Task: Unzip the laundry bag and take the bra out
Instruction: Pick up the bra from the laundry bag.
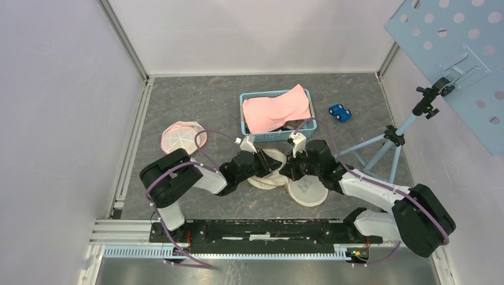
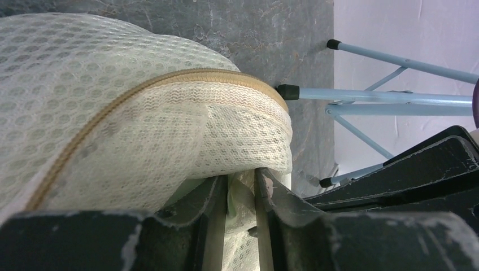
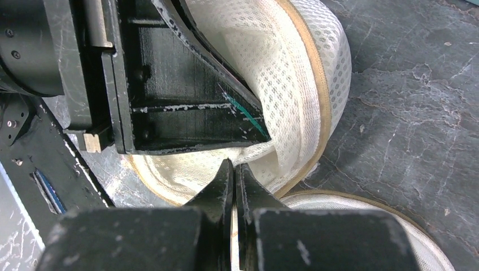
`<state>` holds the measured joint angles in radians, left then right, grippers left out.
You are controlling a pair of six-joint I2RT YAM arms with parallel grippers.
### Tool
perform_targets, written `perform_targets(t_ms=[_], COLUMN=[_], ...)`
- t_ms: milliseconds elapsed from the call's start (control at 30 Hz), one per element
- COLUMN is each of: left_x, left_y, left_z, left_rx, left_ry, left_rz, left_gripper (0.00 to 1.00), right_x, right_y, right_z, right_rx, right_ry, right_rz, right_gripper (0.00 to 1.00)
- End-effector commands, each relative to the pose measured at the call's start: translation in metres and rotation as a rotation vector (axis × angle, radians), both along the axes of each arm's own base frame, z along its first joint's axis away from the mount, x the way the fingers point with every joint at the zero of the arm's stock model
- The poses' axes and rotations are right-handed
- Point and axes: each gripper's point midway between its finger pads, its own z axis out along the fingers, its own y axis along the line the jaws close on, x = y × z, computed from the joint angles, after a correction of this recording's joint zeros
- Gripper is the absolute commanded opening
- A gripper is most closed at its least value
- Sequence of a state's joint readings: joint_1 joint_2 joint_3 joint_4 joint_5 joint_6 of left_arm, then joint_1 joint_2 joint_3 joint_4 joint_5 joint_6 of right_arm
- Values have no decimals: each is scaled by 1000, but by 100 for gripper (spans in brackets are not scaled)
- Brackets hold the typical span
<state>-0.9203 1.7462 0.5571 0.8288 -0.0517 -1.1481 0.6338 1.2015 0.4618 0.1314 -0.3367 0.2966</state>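
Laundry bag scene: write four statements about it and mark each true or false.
1. The left gripper pinches mesh of the laundry bag. True.
2. The basket holds a green cloth. False: the cloth is pink.
3. The toy car lies left of the basket in the top view. False: it lies to the right.
4. The right gripper is shut at the bag's mesh. True.

Cream mesh laundry bag [image 2: 141,135] — zipped
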Motion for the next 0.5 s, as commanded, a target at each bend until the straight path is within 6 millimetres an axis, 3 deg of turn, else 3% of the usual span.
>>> perform_targets(t_ms=[0,200,467], left_x=[8,6,4], left_y=[7,19,0], left_z=[4,2,6], left_rx=[-73,-70,-75], left_ry=[20,15,4], left_rz=[88,123,44], left_gripper=[30,32,33], right_x=[15,19,17], right_y=[5,-5,2], right_z=[29,34,34], right_rx=[27,-7,9], right_ry=[-95,-126,-110], right_rz=[-7,-49,-21], right_gripper=[0,0,0])
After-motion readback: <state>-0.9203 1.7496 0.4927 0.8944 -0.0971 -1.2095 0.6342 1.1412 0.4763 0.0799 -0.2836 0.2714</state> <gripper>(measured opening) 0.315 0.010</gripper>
